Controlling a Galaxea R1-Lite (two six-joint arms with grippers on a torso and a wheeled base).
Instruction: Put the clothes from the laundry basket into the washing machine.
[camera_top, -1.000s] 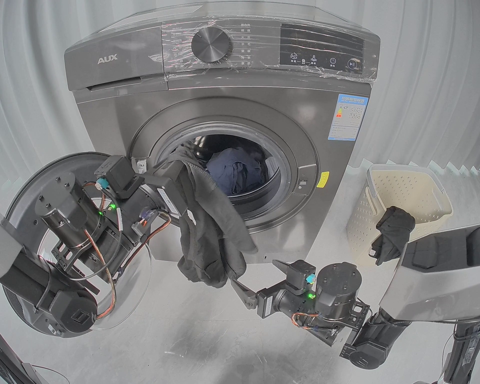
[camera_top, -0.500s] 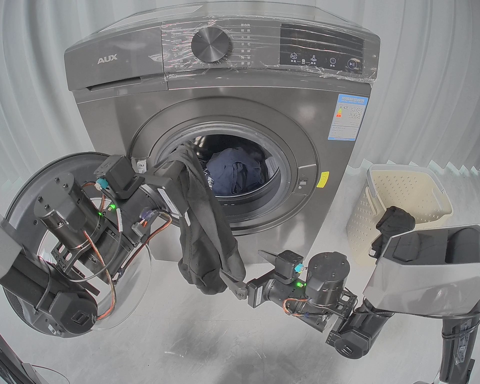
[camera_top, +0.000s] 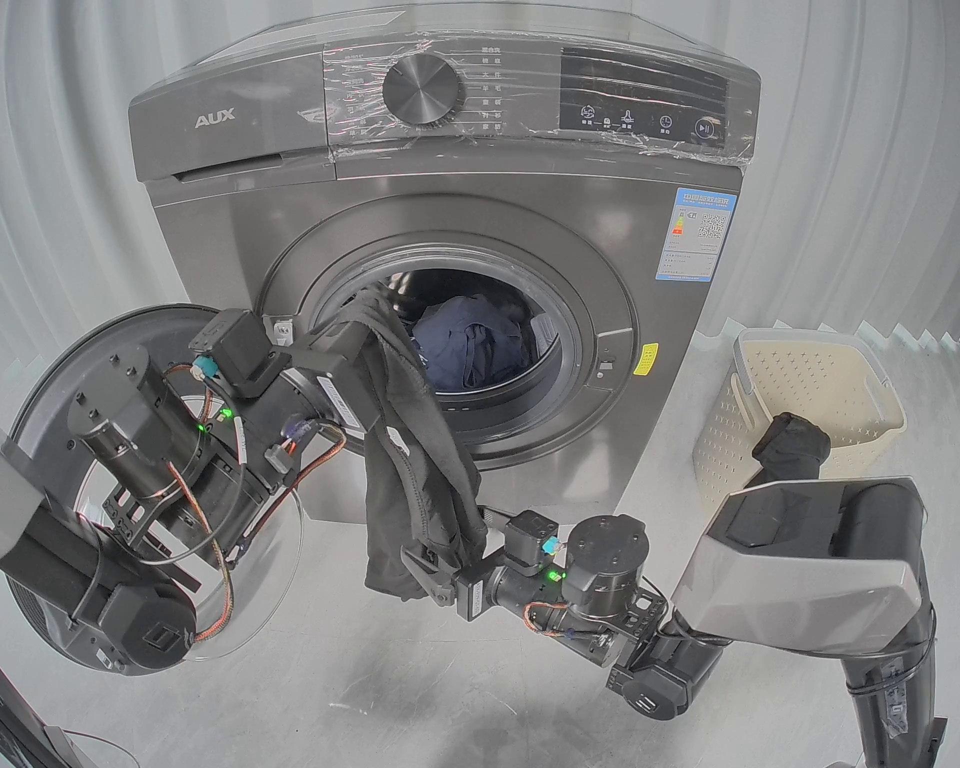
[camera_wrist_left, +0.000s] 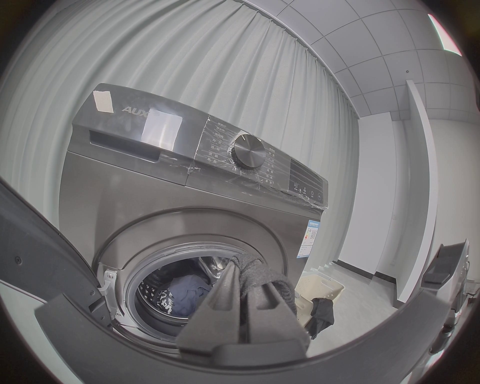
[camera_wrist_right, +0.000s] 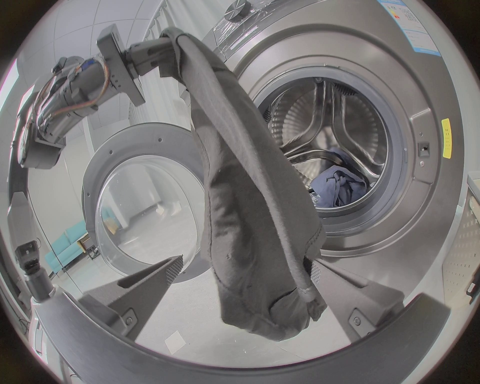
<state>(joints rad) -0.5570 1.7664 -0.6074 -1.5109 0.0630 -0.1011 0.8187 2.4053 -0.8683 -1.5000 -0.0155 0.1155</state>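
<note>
Washing machine (camera_top: 440, 200): grey front-loader, door (camera_top: 70, 370) swung open to the robot's left.

Laundry basket (camera_top: 812, 385): cream, perforated, on the floor right of the machine.

Grey garment (camera_top: 420, 470): dark and limp, hanging before the left edge of the drum opening. Its top is bunched in the clamped left claw (camera_wrist_left: 245, 277). Right claw (camera_wrist_right: 244, 265) is spread wide, one finger either side of the garment's lower end; possibly touching on one side, unclear.

Navy garment (camera_top: 468, 340): crumpled inside the drum.

Black garment (camera_top: 790, 447): draped over the basket's near rim.
</note>
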